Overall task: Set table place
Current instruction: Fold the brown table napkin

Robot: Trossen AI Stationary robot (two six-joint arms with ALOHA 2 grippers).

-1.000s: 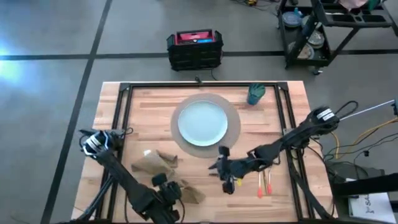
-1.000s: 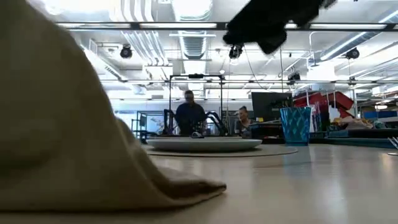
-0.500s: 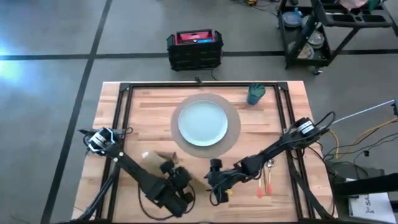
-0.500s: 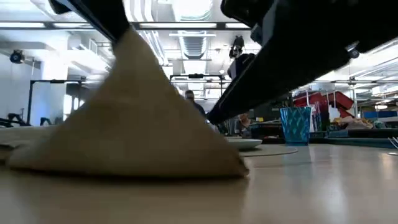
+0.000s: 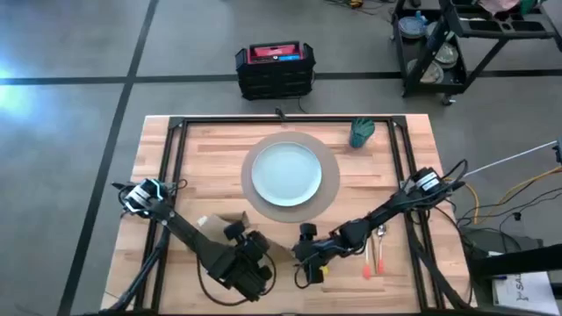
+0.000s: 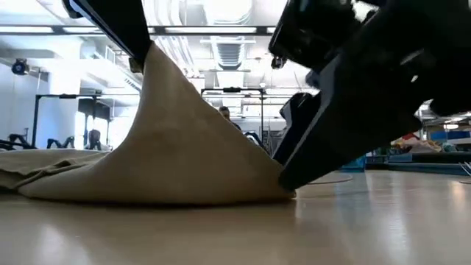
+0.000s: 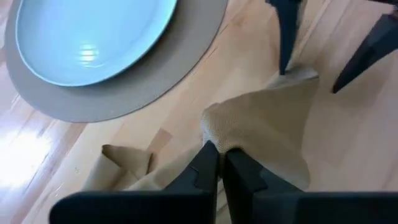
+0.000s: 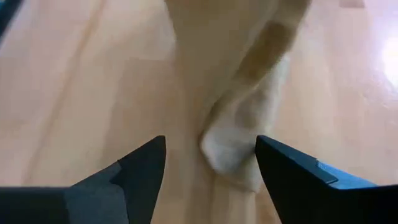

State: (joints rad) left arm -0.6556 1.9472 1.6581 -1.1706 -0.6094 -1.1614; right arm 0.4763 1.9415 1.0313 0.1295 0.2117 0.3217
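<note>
**Q:** How did your jaws stand?

**A:** My left gripper (image 7: 216, 163) was pinched tight on a fold of the brown napkin (image 7: 267, 124), lifting it into a peak off the table (image 5: 211, 158). My right gripper (image 8: 208, 163) stood spread wide, its fingers (image 8: 140, 171) straddling a low corner of the cloth, which lay between them on the wood; whether they touched it I could not tell.

**Q:** Where did the napkin lie?

**A:** At the table's near edge, between my two grippers, just short of the round mat (image 5: 327, 197) carrying the pale plate (image 5: 286, 173). The teal cup (image 5: 361, 132) stood at the far right side; the orange-handled fork and spoon (image 5: 376, 258) lay beside my right arm.

**Q:** What did one camera catch that another missed?

**A:** From overhead my arms hid most of the cloth. The table-level camera showed it tented from my left gripper (image 6: 118, 22) down to the right gripper (image 6: 294, 165) at its hem. My left wrist camera showed the right fingers at the far corner.
</note>
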